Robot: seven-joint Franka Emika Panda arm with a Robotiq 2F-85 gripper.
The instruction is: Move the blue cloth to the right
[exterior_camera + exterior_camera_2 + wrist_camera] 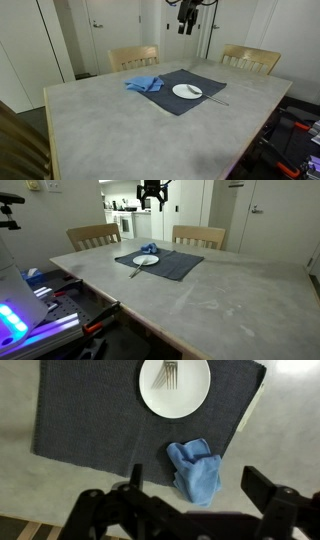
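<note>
The crumpled blue cloth lay on the table, overlapping the edge of the dark placemat at its far left corner in an exterior view. A white plate with a fork sat on the placemat. The gripper hung high above, jaws spread and empty.

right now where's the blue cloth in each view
Exterior view: blue cloth at the dark mat's left corner, left of the white plate.
Exterior view: small blue cloth just behind the white plate.
Wrist view: lower centre, below the white plate.
Shared landmark: the white plate.
</note>
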